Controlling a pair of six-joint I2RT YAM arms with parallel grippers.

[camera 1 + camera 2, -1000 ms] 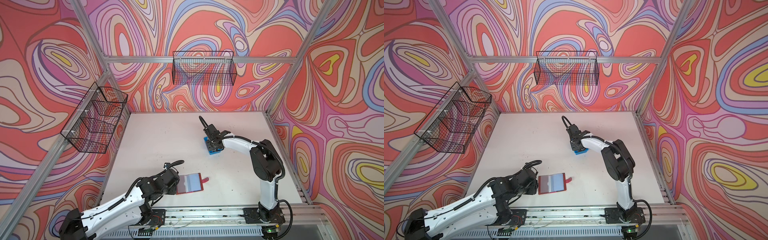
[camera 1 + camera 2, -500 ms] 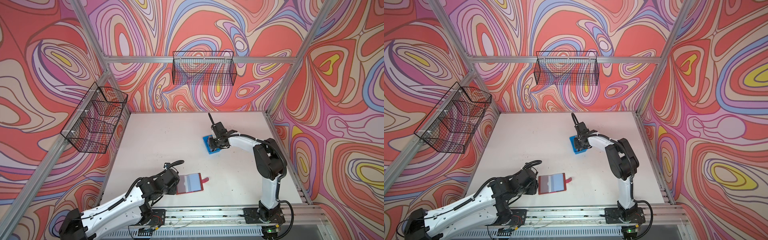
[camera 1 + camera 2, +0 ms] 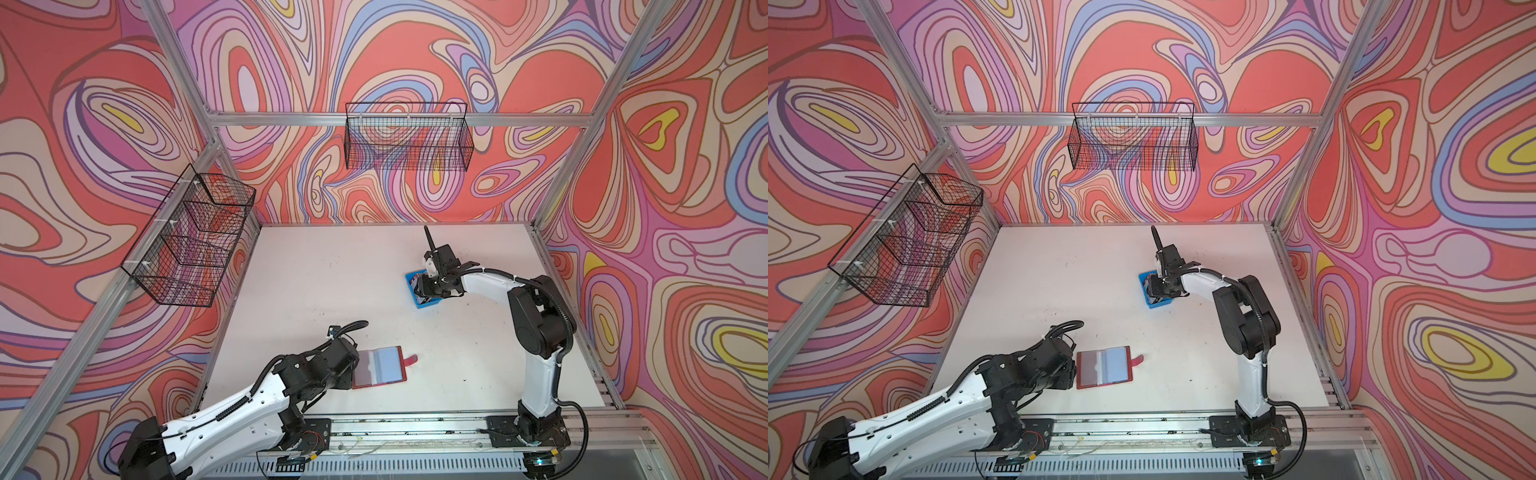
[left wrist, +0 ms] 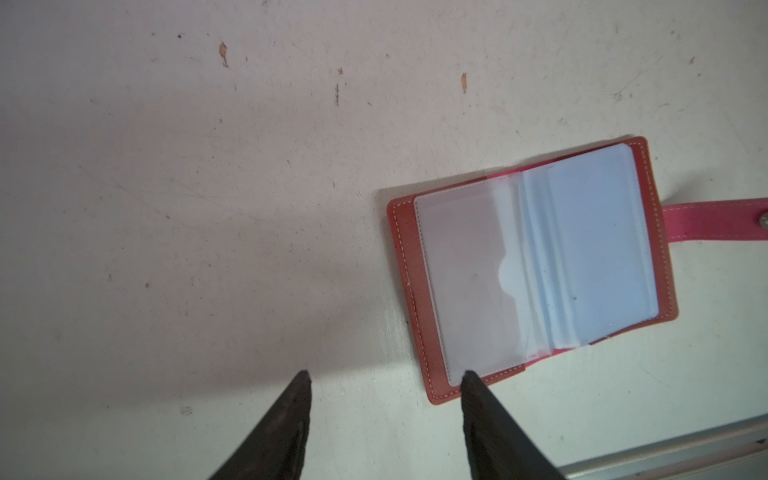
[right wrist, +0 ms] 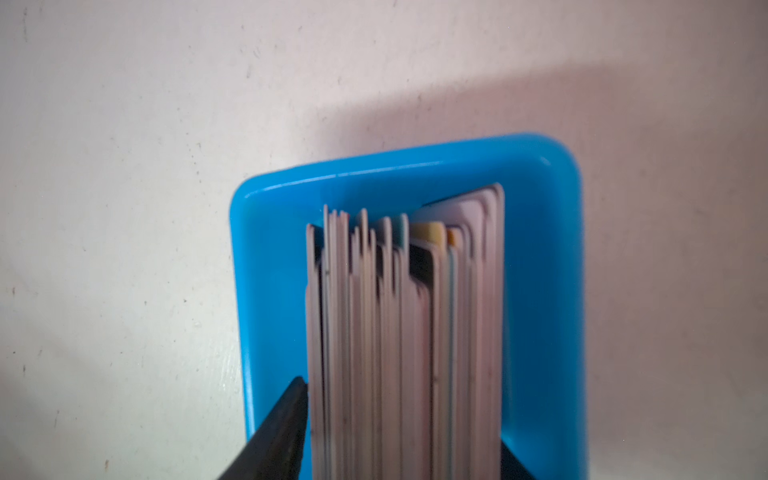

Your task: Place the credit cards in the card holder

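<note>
Gripper of left arm (image 4: 384,374) at near left of table (image 3: 311,270), low over bare surface, claw standing fairly wide with nothing between. One fingertip (image 4: 473,390) at a left corner of card holder (image 4: 532,266), pressing it or only above it, not clear. Probably posted there to pin cover flat against push of an incoming card.

Just right of that, card holder lying open, clear sleeves (image 4: 469,282) facing up with no card seen in them, snap tab strap (image 3: 411,359) trailing off to right, clear of pockets. Laid open this way, most likely, to offer a sleeve mouth to a card coming in edge-on.

Further right and farther back, well apart from card holder, blue tray (image 5: 270,249) with credit cards (image 5: 403,332) packed on edge, top edges uneven. Kept upright like that, presumably, to let a claw come down over edges rather than scrape a flat card off table.

Right gripper (image 5: 405,415) down over tray, fingers (image 5: 286,419) astride whole stack, one at each outer face. Touching or just beside, cannot tell, so squeezed or merely straddled left unsaid.

Judged as picking stage: no card out of tray, none in holder.

Risk next: lifting several cards at once, or dragging tray along
</note>
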